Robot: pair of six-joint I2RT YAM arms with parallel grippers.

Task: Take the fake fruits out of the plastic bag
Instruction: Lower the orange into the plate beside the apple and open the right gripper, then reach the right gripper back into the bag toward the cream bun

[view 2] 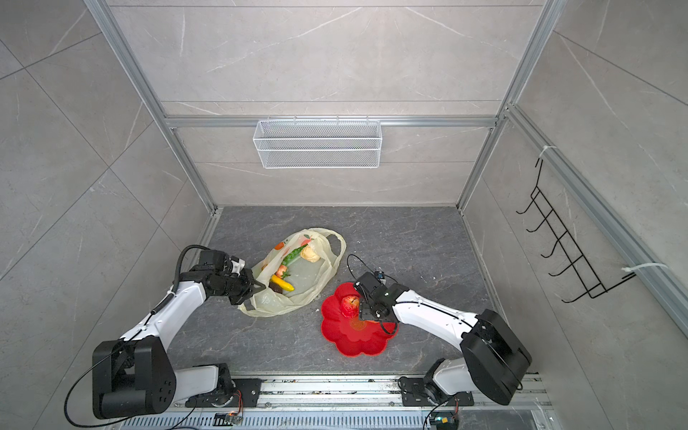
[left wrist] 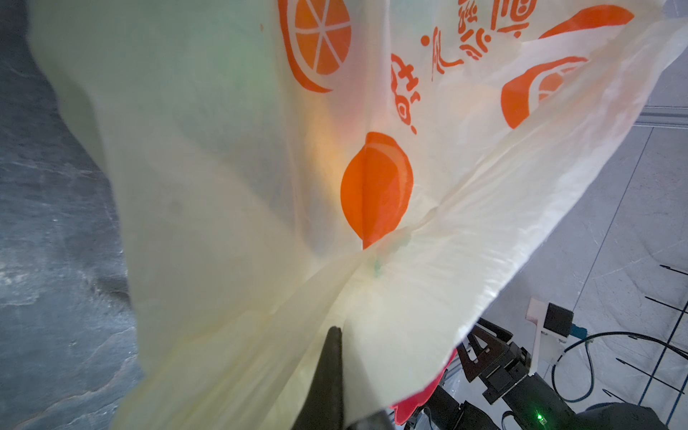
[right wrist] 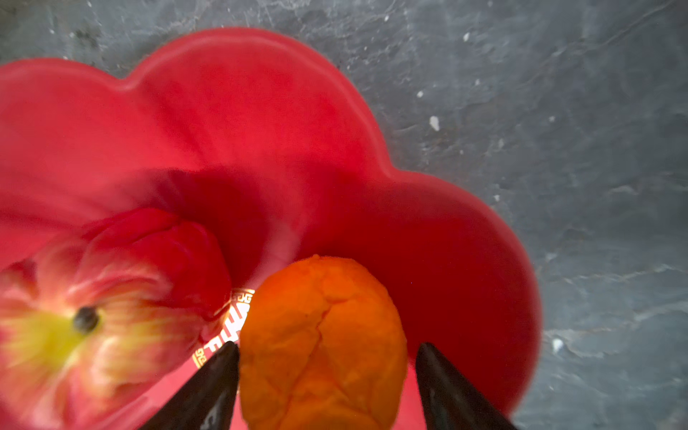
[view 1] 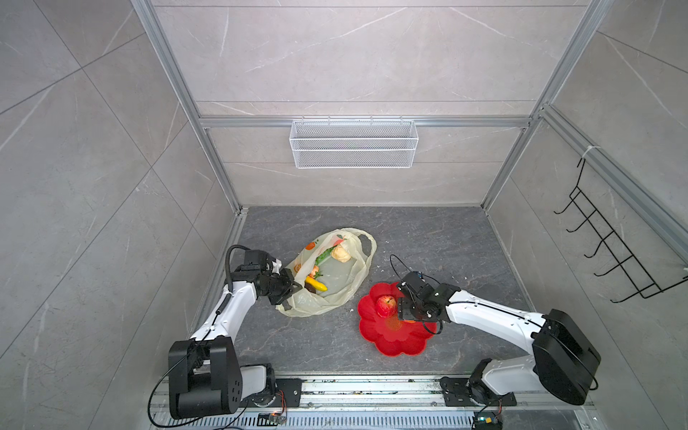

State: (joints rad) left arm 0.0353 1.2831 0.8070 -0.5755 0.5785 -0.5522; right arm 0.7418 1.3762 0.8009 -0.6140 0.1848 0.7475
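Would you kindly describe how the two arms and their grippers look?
The left arm and right arm have white shells with bulky black joint housings and thin black cables looping alongside. The left gripper and right gripper are black, with tapering pointed fingers.

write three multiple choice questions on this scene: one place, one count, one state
1. Where is the red apple? A in the plastic bag; B in the left gripper; C on the red plate.
2. How many fruits lie on the red plate? A two; B four; C none.
3. The left gripper is: A open over the red plate; B shut on the plastic bag; C shut on the red apple.
Key: 1 C, both top views show the red apple on the red plate. 2 A, the right wrist view shows just the red apple and an orange there. 3 B, the left wrist view shows it pinching the bag's film.
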